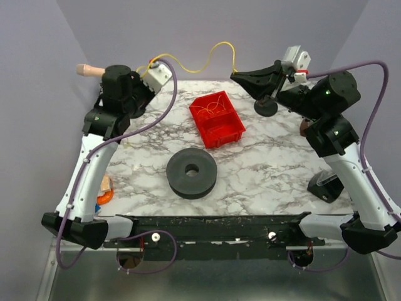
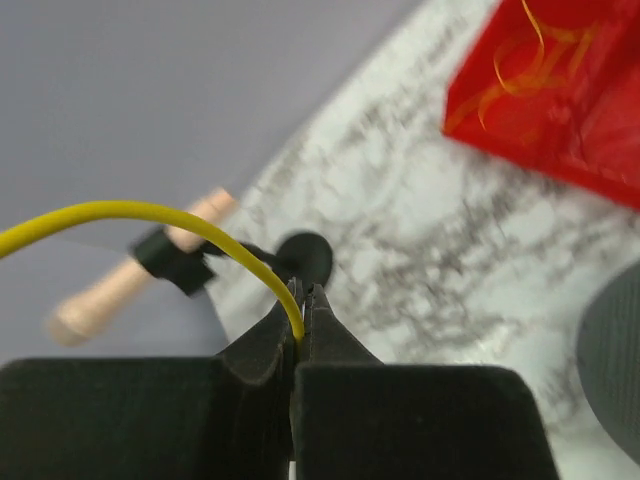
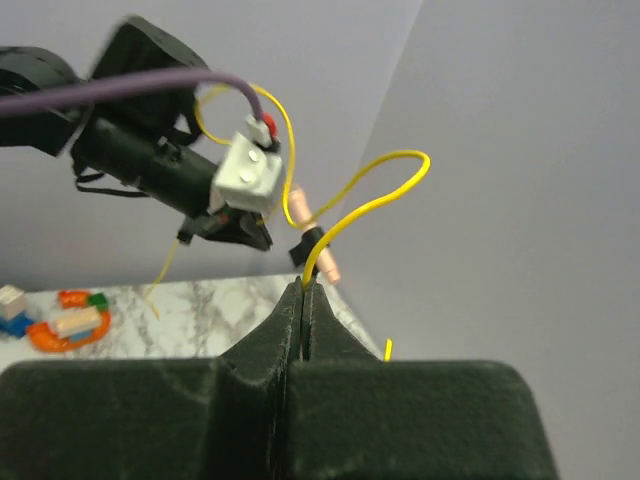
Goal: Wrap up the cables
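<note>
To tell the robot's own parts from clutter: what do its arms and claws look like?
The left arm and right arm have white lower links, black joints with green lights, and thick purple cords. The left claw and right claw are black, tapered, beside white camera blocks.

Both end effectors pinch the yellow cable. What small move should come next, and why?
Probably lower the cable toward the red bin: the left end effector and right end effector are shut on the yellow cable, which arcs loose in the air.

Thin wavy yellow cable (image 1: 223, 43) aloft in midair
</note>
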Motion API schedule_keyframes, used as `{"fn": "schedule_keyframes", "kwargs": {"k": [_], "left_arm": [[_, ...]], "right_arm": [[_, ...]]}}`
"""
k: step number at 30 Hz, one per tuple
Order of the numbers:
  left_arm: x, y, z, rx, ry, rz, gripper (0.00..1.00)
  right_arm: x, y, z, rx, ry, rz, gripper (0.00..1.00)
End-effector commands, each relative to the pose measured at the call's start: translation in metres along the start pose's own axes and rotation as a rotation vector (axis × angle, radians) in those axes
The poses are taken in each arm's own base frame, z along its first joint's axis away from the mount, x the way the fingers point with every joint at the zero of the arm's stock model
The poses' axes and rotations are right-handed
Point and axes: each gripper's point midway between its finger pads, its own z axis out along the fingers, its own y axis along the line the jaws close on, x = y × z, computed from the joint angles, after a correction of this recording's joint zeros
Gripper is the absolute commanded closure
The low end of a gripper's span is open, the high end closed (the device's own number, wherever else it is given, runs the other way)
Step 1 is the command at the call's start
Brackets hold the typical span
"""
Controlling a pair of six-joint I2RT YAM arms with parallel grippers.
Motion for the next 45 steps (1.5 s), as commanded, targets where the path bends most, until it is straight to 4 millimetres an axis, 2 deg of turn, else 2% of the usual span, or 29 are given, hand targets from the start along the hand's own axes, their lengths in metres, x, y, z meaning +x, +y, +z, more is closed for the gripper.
{"fn": "schedule_keyframes", "kwargs": {"k": [1,3,5,7,8,10,12,15,18,19,21,23,24,27,29,32,34,37,40,45], "left_arm": [[0.106,-0.073,0.005,0.256,0.239,-0.109,1.0],[0.133,-0.091,0.0,0.307,0.292,-0.107,1.0],[0.163,-0.108,-0.004,0.348,0.359,-0.097,0.81],[0.183,-0.121,-0.012,0.388,0.408,-0.081,0.59],[0.191,-0.126,-0.017,0.406,0.425,-0.073,0.51],[0.204,-0.133,-0.025,0.439,0.461,-0.049,0.41],[0.215,-0.137,-0.035,0.475,0.5,-0.008,0.37],[0.229,-0.14,-0.047,0.502,0.55,0.038,0.36],[0.233,-0.14,-0.059,0.524,0.568,0.063,0.38],[0.227,-0.137,-0.06,0.516,0.547,0.057,0.39],[0.196,-0.123,-0.054,0.463,0.447,0.004,0.4],[0.146,-0.107,-0.045,0.404,0.314,-0.121,0.41],[0.113,-0.1,-0.043,0.394,0.226,-0.207,0.4],[0.031,-0.095,-0.049,0.459,0.028,-0.489,0.39],[-0.001,-0.09,-0.052,0.477,-0.025,-0.675,0.39],[-0.024,-0.091,-0.058,0.528,-0.067,-0.795,0.41],[-0.029,-0.098,-0.063,0.57,-0.069,-0.859,0.41],[-0.033,-0.113,-0.065,0.661,-0.058,-0.989,0.41],[-0.028,-0.129,-0.059,0.745,-0.02,-1.127,0.41],[-0.026,-0.14,-0.053,0.796,-0.006,-1.201,0.4]], "right_arm": [[0.055,0.027,-0.001,-0.11,0.123,0.144,0.99],[0.07,0.033,0.002,-0.134,0.15,0.182,0.99],[0.081,0.039,0.005,-0.171,0.171,0.219,0.99],[0.092,0.05,0.009,-0.241,0.193,0.266,0.99],[0.099,0.054,0.012,-0.268,0.208,0.295,0.99],[0.109,0.063,0.016,-0.332,0.23,0.346,0.99],[0.117,0.069,0.018,-0.377,0.242,0.38,0.99],[0.127,0.07,0.021,-0.386,0.257,0.4,1.0],[0.134,0.072,0.022,-0.398,0.271,0.405,0.99],[0.135,0.075,0.021,-0.418,0.276,0.41,0.99],[0.142,0.082,0.019,-0.463,0.295,0.436,0.99],[0.15,0.089,0.017,-0.497,0.315,0.479,0.99],[0.156,0.089,0.017,-0.484,0.329,0.491,0.99],[0.179,0.078,0.026,-0.3,0.387,0.498,0.99],[0.183,0.083,0.03,-0.22,0.388,0.49,1.0],[0.183,0.091,0.034,-0.171,0.385,0.547,0.99],[0.184,0.091,0.037,-0.136,0.377,0.569,0.99],[0.178,0.097,0.044,-0.142,0.336,0.573,0.99],[0.18,0.102,0.054,-0.158,0.33,0.587,0.99],[0.183,0.115,0.065,-0.202,0.34,0.599,0.99]]}}
